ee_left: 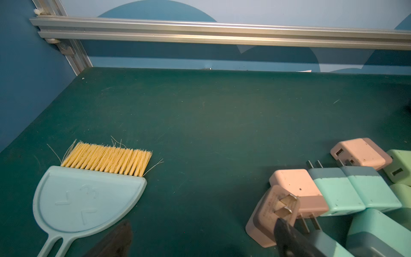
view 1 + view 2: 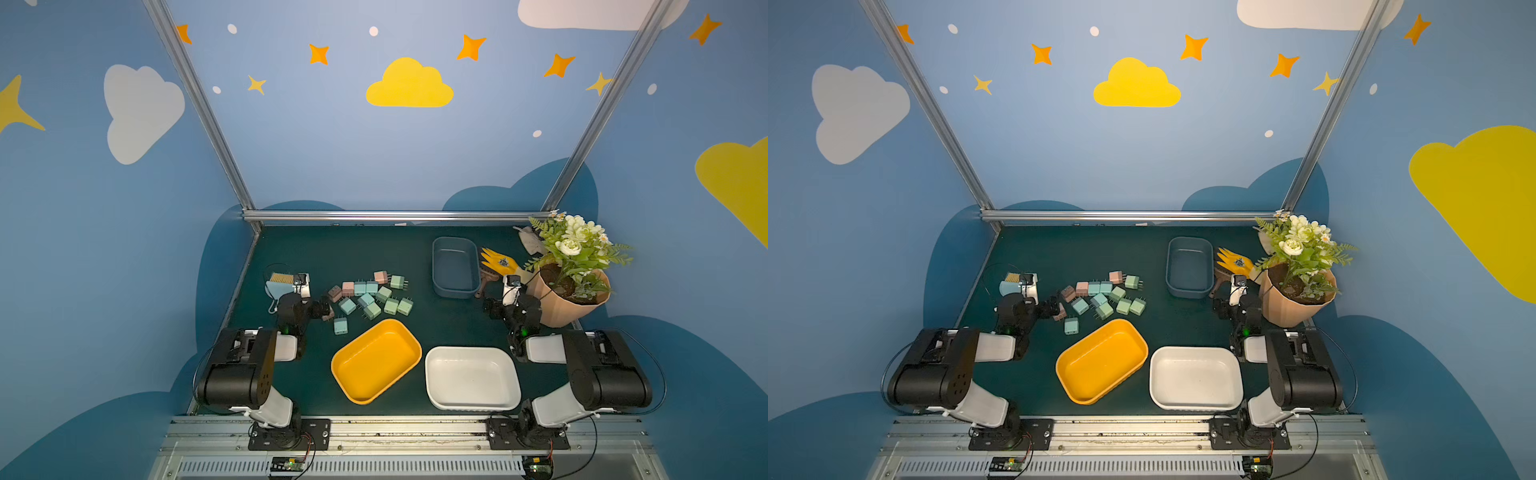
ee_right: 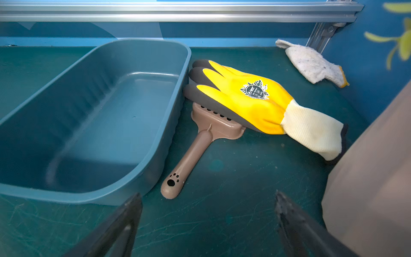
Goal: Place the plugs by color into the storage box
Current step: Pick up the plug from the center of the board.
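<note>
Your left gripper [image 1: 203, 222] gapes wide beside the pink plug [image 1: 262, 222], lower right; it looks light and slick, so pinch its flat sides.

tan flower pot [image 2: 559, 311] with white blooms and ferns. yellow glove [image 3: 251, 100] just beside pot, draped over brown scoop [image 3: 198, 144]. white cloth glove [image 3: 311, 64] behind pot. light-blue dustpan [image 1: 86, 198] with yellow bristles [image 1: 106, 158] well apart from pot, across green table [image 2: 374, 253].

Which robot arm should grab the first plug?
Probably the left arm: its open jaws sit at the edge of the plugs, one beside a pink plug. The right arm is by the blue box and yellow glove, away from them.
</note>
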Robot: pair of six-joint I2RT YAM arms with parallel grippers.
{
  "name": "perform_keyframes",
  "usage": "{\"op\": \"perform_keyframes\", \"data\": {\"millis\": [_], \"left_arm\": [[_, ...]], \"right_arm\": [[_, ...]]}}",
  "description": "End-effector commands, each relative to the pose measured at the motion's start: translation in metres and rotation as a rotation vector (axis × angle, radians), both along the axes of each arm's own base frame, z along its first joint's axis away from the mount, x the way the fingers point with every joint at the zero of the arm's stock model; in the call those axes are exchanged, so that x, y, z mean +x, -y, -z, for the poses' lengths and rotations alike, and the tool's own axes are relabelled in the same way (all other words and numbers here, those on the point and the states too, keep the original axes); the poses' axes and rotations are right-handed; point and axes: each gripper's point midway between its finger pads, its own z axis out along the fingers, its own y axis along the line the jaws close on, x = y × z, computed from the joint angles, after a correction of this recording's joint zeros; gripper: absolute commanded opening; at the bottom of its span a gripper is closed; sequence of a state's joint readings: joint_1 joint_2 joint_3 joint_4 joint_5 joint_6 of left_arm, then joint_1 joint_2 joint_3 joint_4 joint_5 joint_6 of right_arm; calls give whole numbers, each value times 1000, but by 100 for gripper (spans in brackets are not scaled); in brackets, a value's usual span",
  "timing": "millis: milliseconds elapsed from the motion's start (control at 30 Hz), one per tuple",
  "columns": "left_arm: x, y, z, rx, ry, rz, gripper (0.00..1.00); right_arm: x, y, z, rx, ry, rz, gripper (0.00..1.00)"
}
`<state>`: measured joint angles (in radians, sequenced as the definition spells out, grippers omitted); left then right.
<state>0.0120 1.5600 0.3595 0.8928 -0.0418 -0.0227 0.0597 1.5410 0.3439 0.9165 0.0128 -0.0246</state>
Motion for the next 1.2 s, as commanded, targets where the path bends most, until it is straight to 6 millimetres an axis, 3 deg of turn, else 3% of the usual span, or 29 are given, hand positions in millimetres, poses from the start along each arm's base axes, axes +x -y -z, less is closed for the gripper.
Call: {"op": "perform_keyframes", "data": {"millis": [0,933,1067,1167], "left_arm": [[6,1,-7,12,29,7,100],[6,0,-8,11,32,7,100],[-2,20,-20,39,83,117,95],[-12,17,-37,78,114,59,95]], "right_arm": [[8,-1,-9,0,37,-9,94],[8,-2,-12,-18,47,-7,94],[1,-1,-29,-71,93,46,94],[-6,7,-61,-151,123,174,94]]}}
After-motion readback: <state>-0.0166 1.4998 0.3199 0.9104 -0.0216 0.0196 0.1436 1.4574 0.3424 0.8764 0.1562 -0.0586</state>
